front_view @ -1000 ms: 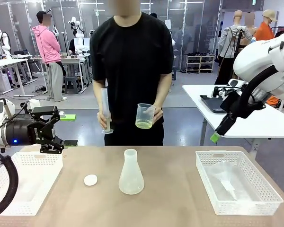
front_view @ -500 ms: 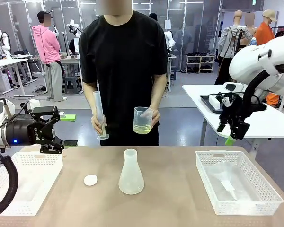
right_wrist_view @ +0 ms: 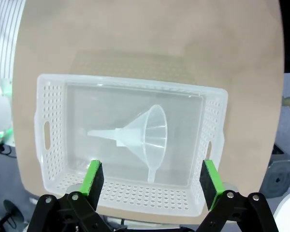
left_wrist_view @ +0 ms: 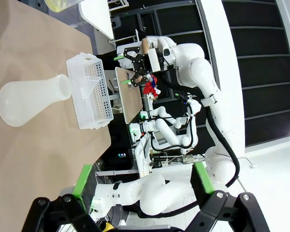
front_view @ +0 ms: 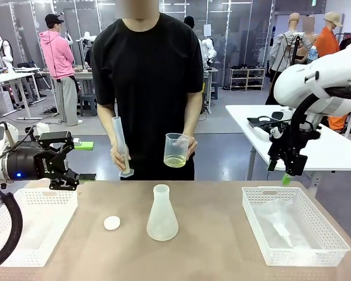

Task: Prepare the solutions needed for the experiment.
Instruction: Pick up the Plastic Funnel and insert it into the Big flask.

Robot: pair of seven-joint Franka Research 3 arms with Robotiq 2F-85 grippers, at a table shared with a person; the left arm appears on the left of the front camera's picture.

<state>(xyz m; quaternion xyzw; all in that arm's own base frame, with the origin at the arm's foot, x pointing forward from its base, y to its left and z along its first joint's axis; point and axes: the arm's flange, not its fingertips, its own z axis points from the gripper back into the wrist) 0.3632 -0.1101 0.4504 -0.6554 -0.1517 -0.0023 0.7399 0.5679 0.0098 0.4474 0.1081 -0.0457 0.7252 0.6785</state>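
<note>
Since a second ago the right gripper (right_wrist_view: pixel 152 180) has swung down over the right-hand basket (front_view: pixel 275 190). At far left, the left gripper (front_view: pixel 72 159) hangs above the left basket (front_view: pixel 23 196), fingers apart. On the table (front_view: pixel 210 246) a white stopper (front_view: pixel 112 222) lies near the frosted flask (front_view: pixel 162 216), which stands upright. Behind it the person holds a measuring cylinder (front_view: pixel 121 146) in one hand (front_view: pixel 118 159) and a beaker (front_view: pixel 176 149) in the other; the pale yellow-green solution (front_view: pixel 175 161) sits in the beaker's bottom. The right gripper's fingers are spread wide above a funnel (right_wrist_view: pixel 145 133) lying in its basket.
</note>
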